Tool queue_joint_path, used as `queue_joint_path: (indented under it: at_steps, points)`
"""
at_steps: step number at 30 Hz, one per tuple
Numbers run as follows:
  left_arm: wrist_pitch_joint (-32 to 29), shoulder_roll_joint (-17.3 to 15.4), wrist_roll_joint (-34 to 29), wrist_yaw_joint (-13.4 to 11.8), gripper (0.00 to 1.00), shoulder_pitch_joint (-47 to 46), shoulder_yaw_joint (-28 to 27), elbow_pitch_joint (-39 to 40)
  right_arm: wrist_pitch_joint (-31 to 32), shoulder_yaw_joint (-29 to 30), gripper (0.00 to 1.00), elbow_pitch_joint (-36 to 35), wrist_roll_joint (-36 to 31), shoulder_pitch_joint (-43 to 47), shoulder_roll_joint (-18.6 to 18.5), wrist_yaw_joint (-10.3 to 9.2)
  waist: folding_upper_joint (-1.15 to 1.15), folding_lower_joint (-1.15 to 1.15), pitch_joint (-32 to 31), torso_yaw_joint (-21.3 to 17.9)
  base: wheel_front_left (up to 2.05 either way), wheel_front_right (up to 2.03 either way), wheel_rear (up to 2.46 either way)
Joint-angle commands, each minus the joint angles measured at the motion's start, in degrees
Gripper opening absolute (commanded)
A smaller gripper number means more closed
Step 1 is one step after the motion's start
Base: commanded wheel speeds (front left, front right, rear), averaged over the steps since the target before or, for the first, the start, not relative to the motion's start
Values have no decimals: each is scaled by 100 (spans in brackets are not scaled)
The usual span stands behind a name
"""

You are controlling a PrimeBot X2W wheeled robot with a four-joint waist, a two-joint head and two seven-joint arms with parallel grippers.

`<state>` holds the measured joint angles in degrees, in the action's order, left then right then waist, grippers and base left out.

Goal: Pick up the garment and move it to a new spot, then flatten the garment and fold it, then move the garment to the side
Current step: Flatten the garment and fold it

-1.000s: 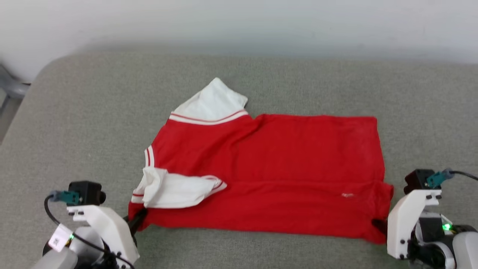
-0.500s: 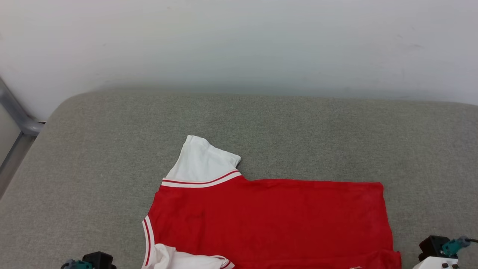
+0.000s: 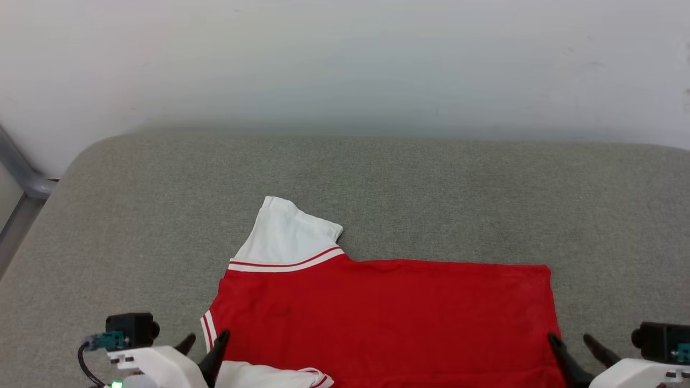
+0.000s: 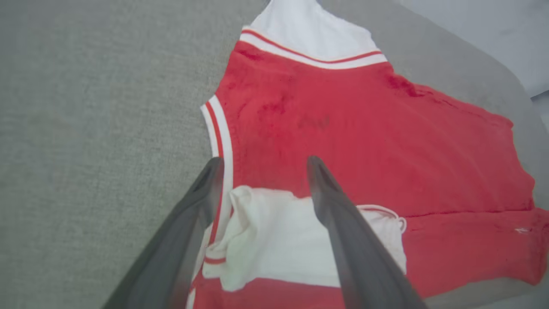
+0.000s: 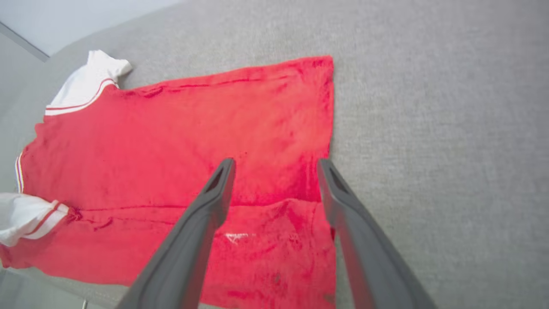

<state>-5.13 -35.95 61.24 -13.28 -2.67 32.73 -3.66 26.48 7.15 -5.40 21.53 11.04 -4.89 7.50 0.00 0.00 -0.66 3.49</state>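
- I have the garment (image 3: 388, 312) lying spread on the grey cushioned surface (image 3: 431, 188), red side up, no print showing. It sits towards the near edge, and the head view cuts off its nearest part.
- The collar end with red-white striped trim is on my left and the straight hem on my right.
- The far white sleeve (image 3: 288, 237) sticks out flat from the far left corner, pointing away from me towards the pale wall (image 3: 345, 64).
- The near white sleeve (image 4: 274, 240) is folded in on top of the red body, a bit rumpled.
- From the wrist views, a near strip of the red cloth is doubled over the body, with a crease running left to right. A small white mark (image 5: 236, 236) sits on that strip.
- The left tool (image 3: 206, 338) has its fingers spread apart with nothing clamped. In its wrist view one finger lies over the striped collar edge and the other over the folded sleeve; I cannot tell whether either touches the cloth.
- The right tool (image 3: 569, 339) is likewise spread, gripping nothing. It sits at the hem-side near corner, one finger over red cloth and the other right at the hem line beside bare grey fabric.
- A grey metal rail (image 3: 21, 172) shows past the surface's rounded far left corner.
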Motion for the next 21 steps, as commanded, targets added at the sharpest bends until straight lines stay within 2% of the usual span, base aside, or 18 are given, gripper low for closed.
queue_joint_path:
  at_steps: [1, 6, 11, 16, 21]
  points:
    - [123, 13, -102, -4, 100, -105, -39, 35, -198, 4, 100, -48, -101, -93, -16, -3, 0, 0, -21, -31, 0, 0, 0]
    - [980, 152, -668, -9, 100, -490, -161, 135, -1147, 31, 100, -186, -372, -391, 15, -3, 0, 0, -34, -140, 0, 0, 0]
    - [1651, 326, -1120, -77, 100, -962, -293, 43, -1503, 64, 100, -339, -554, -695, 62, -3, 0, 0, 148, -265, 0, 0, 0]
    - [1634, 328, -1084, 80, 100, -1664, -493, -238, -1482, 52, 100, -605, -642, -1153, 110, -3, 0, 0, 725, -468, 0, 0, 0]
    - [892, 155, -737, 583, 100, -2453, -512, -871, -1450, 15, 100, -641, -700, -1509, 148, -3, 0, 0, 1139, -711, 0, 0, 0]
